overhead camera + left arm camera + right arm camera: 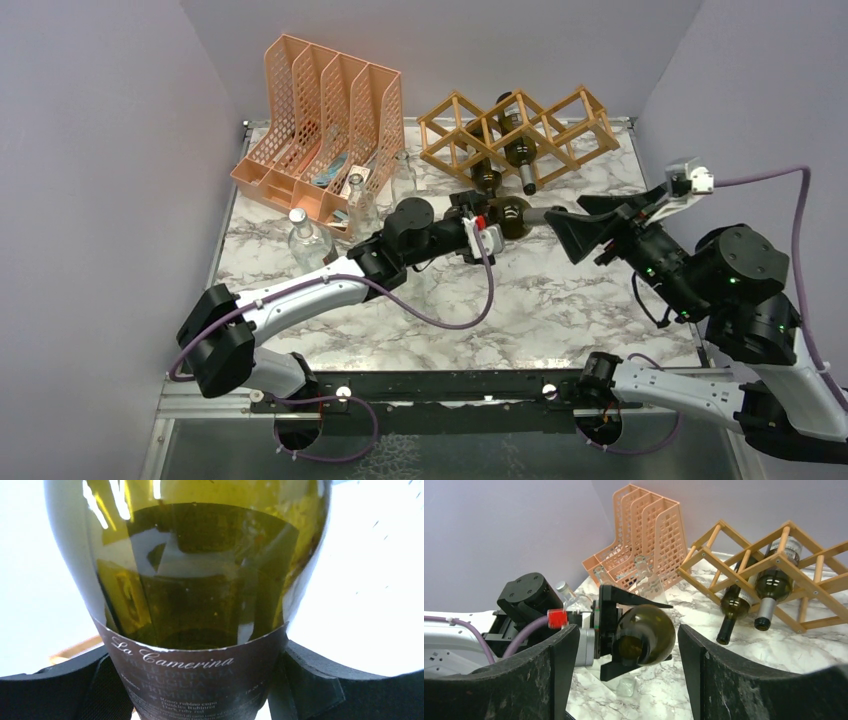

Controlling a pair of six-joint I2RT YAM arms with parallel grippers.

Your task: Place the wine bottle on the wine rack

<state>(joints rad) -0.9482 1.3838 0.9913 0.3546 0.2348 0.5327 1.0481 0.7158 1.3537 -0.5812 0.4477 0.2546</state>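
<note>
- The left gripper (492, 222) is clenched on the wine bottle (515, 215); in the left wrist view its black pads press the dark label from both sides.
- The wine bottle is olive-green glass, held upright over the marble table (560, 300), just in front of the wine rack (777, 559) and not in any of its cells.
- The right gripper (628, 630) is released, its jaws spread wide with nothing between them; it faces the end of the wine bottle from close by.
- The wine rack stands at the far edge; two other dark bottles (771, 585) lie in its cells, necks pointing toward the arms.
- A peach mesh file organizer (320, 110) stands left of the rack; clear glass bottles (305, 240) stand in front of it.
</note>
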